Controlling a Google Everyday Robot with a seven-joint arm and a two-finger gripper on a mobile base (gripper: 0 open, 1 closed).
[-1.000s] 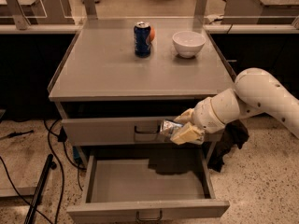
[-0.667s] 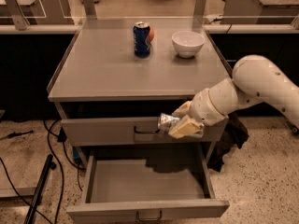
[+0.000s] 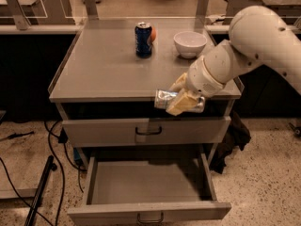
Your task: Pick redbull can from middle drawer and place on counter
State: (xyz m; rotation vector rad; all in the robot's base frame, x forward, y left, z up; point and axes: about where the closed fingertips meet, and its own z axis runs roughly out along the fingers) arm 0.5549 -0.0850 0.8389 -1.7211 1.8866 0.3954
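Note:
My gripper (image 3: 181, 98) is shut on the redbull can (image 3: 165, 99), a slim silver can held on its side. It hangs at the front edge of the counter (image 3: 108, 69), right of centre, level with the rim. The middle drawer (image 3: 146, 180) is pulled out below and its grey floor is bare. The white arm (image 3: 249, 41) reaches in from the right.
A dark-blue soda can (image 3: 143, 39) stands at the back of the counter with an orange thing behind it. A white bowl (image 3: 189, 44) sits to its right. The upper drawer front (image 3: 146, 131) is closed. Cables lie on the floor at left.
The gripper has lifted the can from in front of the upper drawer up to the counter's front edge, and the arm has risen with it.

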